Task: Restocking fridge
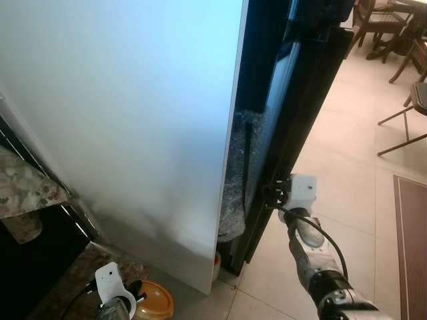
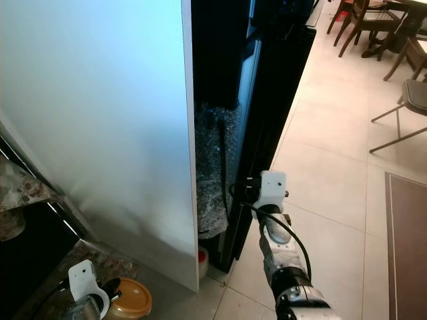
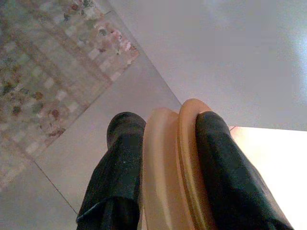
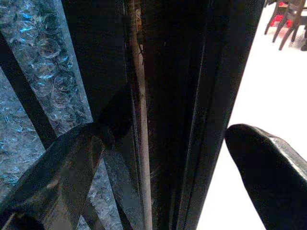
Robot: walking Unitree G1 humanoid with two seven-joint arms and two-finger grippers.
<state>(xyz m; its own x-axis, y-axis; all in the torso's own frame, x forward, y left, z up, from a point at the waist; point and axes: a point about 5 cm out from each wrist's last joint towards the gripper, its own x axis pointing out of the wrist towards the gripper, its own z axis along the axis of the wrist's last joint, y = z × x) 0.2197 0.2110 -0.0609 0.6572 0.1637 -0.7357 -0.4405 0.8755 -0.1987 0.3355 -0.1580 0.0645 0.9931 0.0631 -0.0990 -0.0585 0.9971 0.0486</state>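
Right hand at fridge door edge

Right hand, fingers apart, straddles the upright fridge door edge; left hand is clamped on an orange-lidded container, apparently low beside the fridge.

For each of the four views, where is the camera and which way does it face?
Left eye: head, looking down at the fridge side and door; both arms show.
Right eye: same scene; the right pincer is at the door edge.
Left wrist: along the left pincer, shut on an orange container.
Right wrist: along open fingers straddling the door edge.
Shared: both eyes see the container.
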